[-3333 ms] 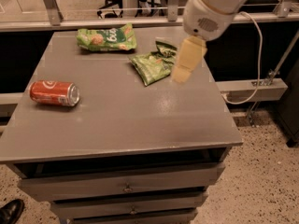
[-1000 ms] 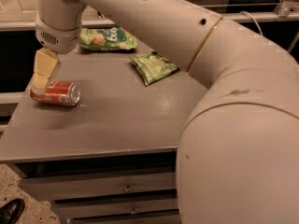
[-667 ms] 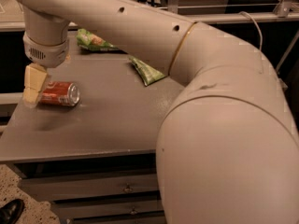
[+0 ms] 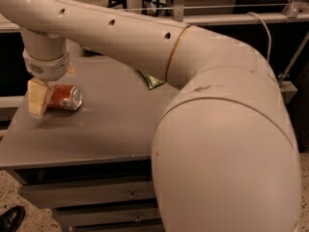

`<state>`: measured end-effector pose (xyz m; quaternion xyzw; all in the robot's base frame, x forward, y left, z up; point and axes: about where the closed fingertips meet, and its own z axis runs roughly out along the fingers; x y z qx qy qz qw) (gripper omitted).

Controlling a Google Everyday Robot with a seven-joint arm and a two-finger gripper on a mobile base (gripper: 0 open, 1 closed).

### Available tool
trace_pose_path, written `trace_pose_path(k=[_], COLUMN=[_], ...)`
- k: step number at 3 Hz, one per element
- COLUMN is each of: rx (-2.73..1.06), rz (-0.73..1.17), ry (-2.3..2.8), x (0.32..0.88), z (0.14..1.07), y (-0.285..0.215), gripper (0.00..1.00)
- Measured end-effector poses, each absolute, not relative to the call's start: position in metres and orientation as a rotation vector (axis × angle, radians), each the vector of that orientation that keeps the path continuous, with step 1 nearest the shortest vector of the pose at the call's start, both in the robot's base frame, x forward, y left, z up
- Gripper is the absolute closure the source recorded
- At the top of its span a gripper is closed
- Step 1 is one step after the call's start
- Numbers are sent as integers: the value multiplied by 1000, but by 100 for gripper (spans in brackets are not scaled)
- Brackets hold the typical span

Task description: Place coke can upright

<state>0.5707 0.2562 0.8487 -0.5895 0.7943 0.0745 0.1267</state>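
The red coke can lies on its side near the left edge of the grey table, with its silver top facing right. My gripper hangs down from the wrist at the can's left end and covers that end. It sits low, just above the table top. My large cream arm sweeps across the view from the right and hides most of the table's back and right.
A corner of a green snack bag shows under the arm. Drawers sit below the table top. A black shoe is on the floor at bottom left. A railing and a cable run behind the table.
The arm swung from the table's right side over to the left and came down at the can's left end. The can has not moved.
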Motion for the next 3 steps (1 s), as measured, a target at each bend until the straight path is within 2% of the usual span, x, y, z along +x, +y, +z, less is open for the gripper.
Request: trace_pose_path(k=[2, 3], rx=[-1689, -1653], rz=[207, 309], ry=[2322, 2237], x=[585, 588], z=[850, 874], y=[282, 286], gripper=[61, 84])
